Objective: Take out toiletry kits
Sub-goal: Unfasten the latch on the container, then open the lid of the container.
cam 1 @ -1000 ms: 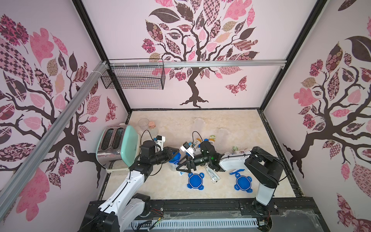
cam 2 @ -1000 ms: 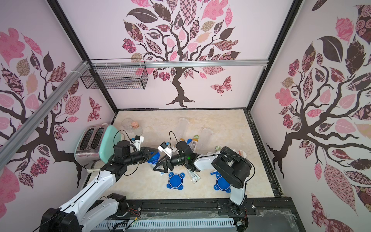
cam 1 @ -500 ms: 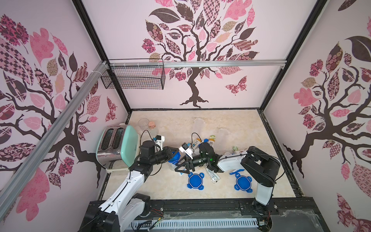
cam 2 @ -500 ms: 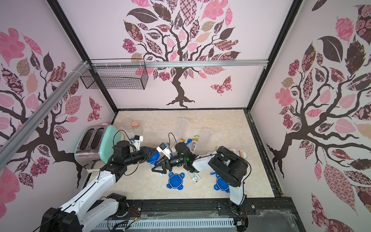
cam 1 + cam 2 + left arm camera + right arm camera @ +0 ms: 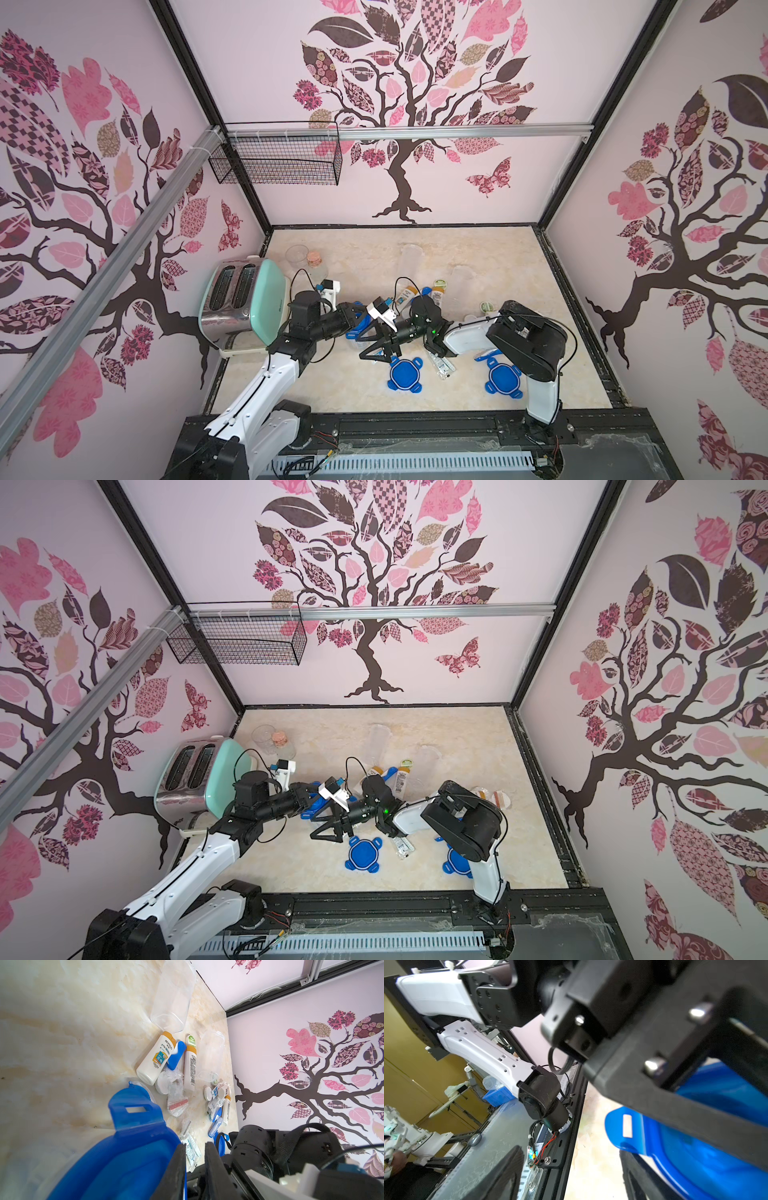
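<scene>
The marbled worktop [image 5: 498,257] carries a mint-and-chrome toaster [image 5: 243,303] at its left edge. A wire basket [image 5: 276,160] hangs on the wall above it. Two empty clear canisters [image 5: 409,262] lie on their sides toward the back. Two loose blue lids [image 5: 405,372] sit near the front, and a cork-stoppered jar [image 5: 314,259] stands just past the toaster.

A third blue lid [image 5: 128,1147] is between the two arms. The left pincer [image 5: 194,1147] sits right against it, fingers nearly together; whether they grip it I cannot tell. The right pincer [image 5: 571,1153] stands open, with the lid's clip beside one finger.

The toiletry kits lie out on the worktop. White bottles [image 5: 154,1059], a blue toothbrush [image 5: 176,1054] and wrapped packets [image 5: 176,1101] are scattered beyond both pincers and apart from them. The right arm's wrist stands across the nearest ones.
</scene>
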You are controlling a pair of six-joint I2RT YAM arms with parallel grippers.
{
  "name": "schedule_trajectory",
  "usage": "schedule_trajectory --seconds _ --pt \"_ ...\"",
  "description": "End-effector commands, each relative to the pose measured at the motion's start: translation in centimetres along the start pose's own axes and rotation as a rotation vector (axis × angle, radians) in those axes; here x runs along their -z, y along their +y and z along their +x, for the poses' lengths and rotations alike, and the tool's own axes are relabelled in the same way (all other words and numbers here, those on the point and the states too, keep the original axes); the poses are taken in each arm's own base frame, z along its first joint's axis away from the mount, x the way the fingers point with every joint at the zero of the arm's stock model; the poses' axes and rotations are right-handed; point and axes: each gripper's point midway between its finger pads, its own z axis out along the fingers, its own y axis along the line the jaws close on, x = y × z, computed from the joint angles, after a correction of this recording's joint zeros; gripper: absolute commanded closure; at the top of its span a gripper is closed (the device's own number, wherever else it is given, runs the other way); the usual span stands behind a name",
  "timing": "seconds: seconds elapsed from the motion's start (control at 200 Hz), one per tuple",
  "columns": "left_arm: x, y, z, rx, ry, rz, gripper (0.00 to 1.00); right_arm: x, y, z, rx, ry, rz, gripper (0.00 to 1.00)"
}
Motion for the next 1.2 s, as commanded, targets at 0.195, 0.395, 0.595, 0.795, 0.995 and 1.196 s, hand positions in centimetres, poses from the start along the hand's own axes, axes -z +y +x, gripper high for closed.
schedule_trajectory --seconds 0.195,0.395,0.595,0.795,0.995,1.196 --pt "-0.2 6.0 4.0 0.109 0.113 -0.2 0.78 0.1 1.4 -1.8 0.178 -0.052 -0.033 0.23" --pt "0.1 4.6 2.9 0.08 0.096 -0.186 0.77 0.8 1.6 -0.7 0.134 -0.022 -0.003 0.22" --pt "1.0 1.4 0.8 0.012 0.063 -0.147 0.72 1.4 1.9 0.1 0.098 -0.002 0.027 0.22" --pt "2.4 -2.3 -1.3 -0.059 0.013 -0.097 0.65 1.9 1.9 0.7 0.05 0.012 0.066 0.21" --pt "4.1 -5.1 -2.6 -0.166 -0.009 -0.096 0.6 1.8 1.2 0.7 -0.025 0.061 0.101 0.21" --pt "8.0 -5.3 -4.5 -0.262 -0.117 -0.225 0.5 2.4 1.6 -0.1 -0.006 0.06 0.144 0.22"
